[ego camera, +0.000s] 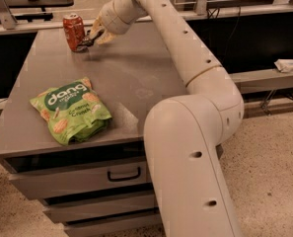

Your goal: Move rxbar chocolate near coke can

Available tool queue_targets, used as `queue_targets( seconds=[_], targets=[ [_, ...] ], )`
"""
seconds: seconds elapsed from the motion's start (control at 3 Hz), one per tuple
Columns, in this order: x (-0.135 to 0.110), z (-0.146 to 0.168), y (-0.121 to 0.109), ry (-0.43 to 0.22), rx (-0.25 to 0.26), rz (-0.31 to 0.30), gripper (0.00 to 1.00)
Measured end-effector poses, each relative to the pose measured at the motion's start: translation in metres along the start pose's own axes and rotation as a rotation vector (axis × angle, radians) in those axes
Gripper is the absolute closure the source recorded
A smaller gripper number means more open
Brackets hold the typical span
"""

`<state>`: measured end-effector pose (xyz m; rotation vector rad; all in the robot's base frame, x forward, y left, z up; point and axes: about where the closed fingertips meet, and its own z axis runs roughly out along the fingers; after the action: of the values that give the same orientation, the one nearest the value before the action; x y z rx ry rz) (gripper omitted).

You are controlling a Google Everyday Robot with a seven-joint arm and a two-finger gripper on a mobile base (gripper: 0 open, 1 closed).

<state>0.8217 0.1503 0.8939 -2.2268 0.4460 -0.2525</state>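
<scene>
The red coke can (74, 31) stands upright at the far left of the grey table (136, 78). My gripper (93, 37) is just to the right of the can, low over the table, and is opening to release the rxbar chocolate (85, 43). The rxbar is a small dark bar sticking out from the fingers toward the can's base, and most of it is hidden by the fingers. I cannot tell if the bar touches the table or the can.
A green chip bag (71, 110) lies near the table's front left. The table has drawers (124, 174) under its front edge. My arm's large white links (195, 147) stand at the table's front right. A shelf (264, 75) runs along the right.
</scene>
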Motion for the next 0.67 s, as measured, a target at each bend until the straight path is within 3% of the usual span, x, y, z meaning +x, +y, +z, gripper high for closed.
queue_targets(
  seconds=[0.67],
  targets=[
    [0.0057,0.0171,0.0092,-0.02,0.011,-0.015,0.36]
  ],
)
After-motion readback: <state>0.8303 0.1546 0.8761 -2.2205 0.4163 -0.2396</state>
